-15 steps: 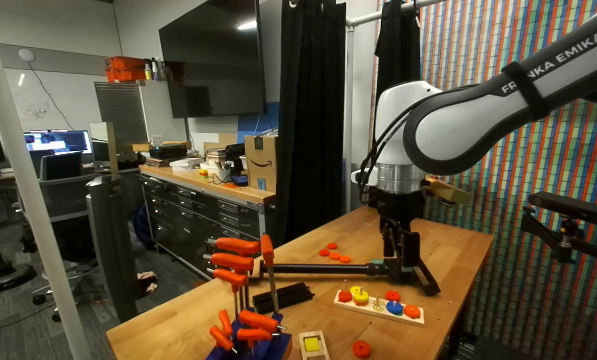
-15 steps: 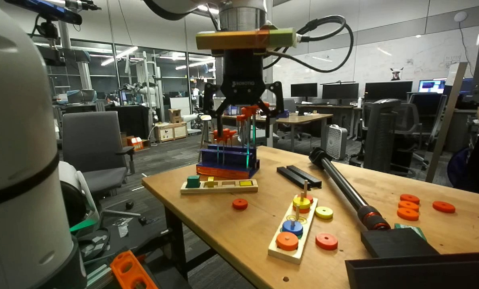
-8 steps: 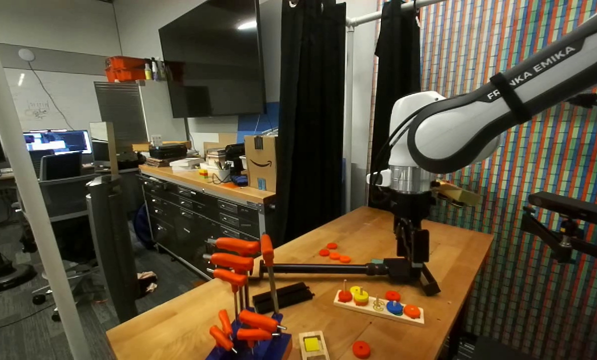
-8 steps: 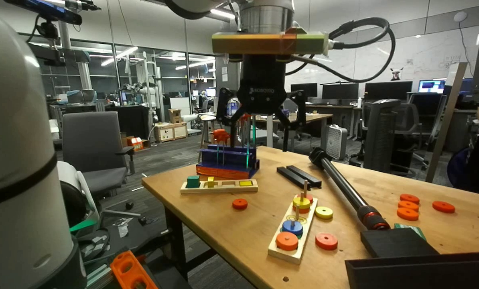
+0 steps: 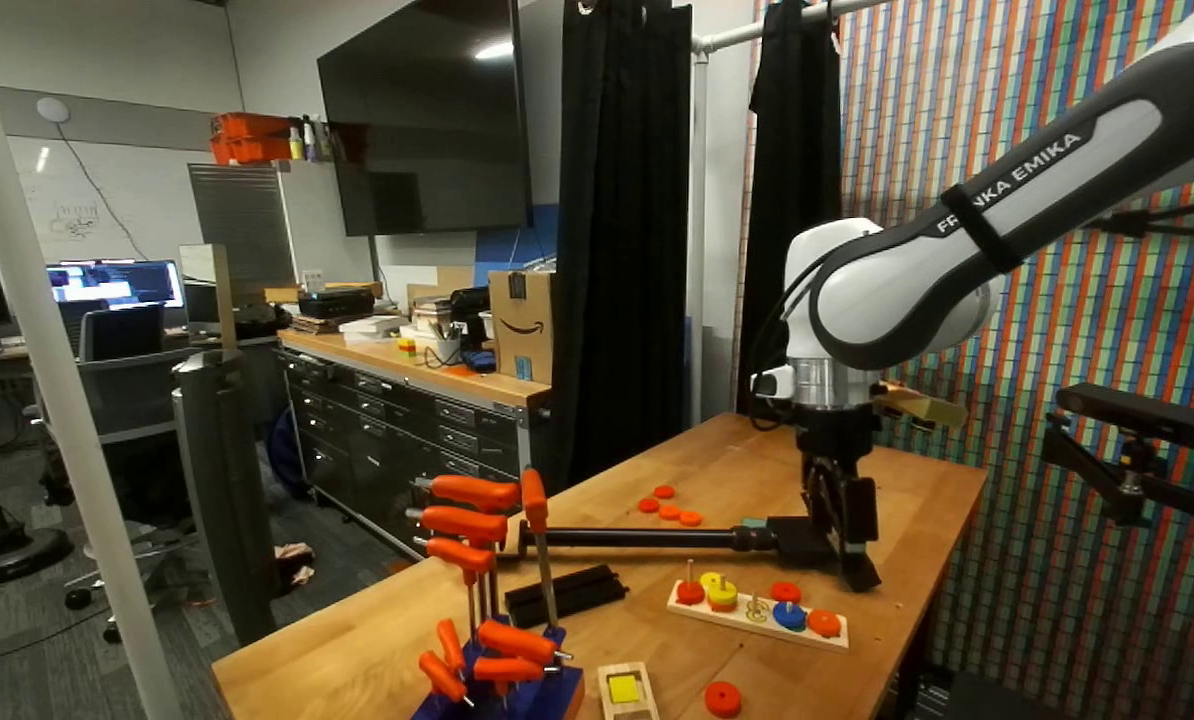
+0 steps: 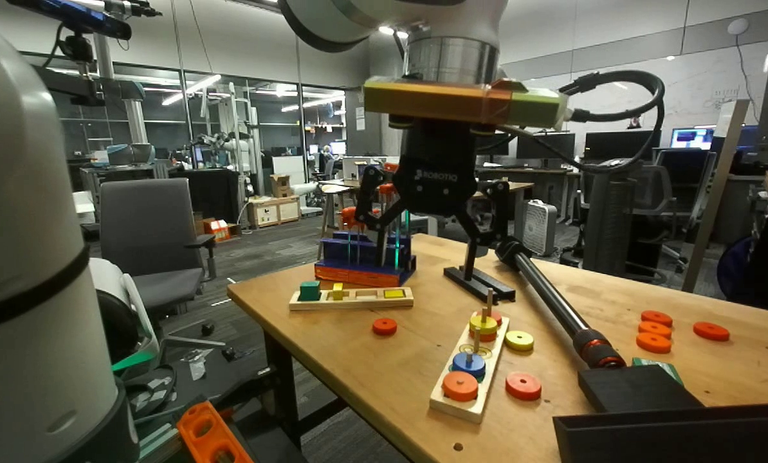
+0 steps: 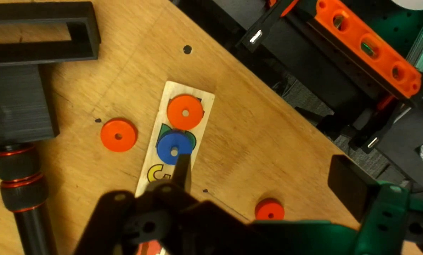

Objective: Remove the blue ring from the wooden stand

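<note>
The blue ring [image 6: 469, 364] sits on a peg of the wooden stand [image 6: 453, 408], beside an orange ring at the stand's end. In an exterior view the blue ring [image 5: 788, 614] and stand [image 5: 735, 619] lie on the table. In the wrist view the blue ring [image 7: 169, 141] shows on the stand [image 7: 176, 88], its lower edge partly covered by a fingertip nearer the camera. My gripper [image 6: 424, 269] is open and empty, above the table and apart from the ring. In the wrist view the gripper [image 7: 264, 173] has its fingers wide apart, with the ring by the left finger.
An orange ring [image 6: 460, 386] and a yellow ring [image 6: 484, 324] are also on the stand. Loose red [image 6: 523, 386] and yellow [image 6: 520, 341] rings lie beside it. A black tripod [image 6: 554, 299], a tool rack [image 6: 366, 260] and a block board [image 6: 352, 304] stand on the table.
The arm has moved right in both exterior views, and the gripper has most recently come lower. The gripper stays open. The blue ring and the stand have not moved.
</note>
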{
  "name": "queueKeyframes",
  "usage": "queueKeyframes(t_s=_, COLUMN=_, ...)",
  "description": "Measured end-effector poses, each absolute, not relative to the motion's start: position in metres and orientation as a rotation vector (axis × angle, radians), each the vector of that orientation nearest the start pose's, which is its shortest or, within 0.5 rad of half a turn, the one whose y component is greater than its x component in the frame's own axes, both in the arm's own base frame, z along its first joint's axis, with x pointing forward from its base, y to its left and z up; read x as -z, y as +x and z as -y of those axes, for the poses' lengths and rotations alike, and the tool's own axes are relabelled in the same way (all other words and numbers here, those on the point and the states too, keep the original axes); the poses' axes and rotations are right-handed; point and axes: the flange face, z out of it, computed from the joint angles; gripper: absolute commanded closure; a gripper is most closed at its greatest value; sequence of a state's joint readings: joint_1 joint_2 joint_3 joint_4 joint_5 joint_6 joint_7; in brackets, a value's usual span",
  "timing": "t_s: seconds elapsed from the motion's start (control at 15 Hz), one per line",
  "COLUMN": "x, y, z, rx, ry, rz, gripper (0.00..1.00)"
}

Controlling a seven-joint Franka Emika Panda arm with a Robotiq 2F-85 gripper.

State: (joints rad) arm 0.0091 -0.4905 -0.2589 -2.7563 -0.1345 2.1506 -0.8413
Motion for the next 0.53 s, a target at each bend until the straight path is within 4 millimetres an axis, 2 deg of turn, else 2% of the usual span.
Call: queueKeyframes(t_s=0.53, x=-0.323, y=0.346, z=0.093, rx=-0.153, ry=-2.820, rz=1.240, gripper=0.00)
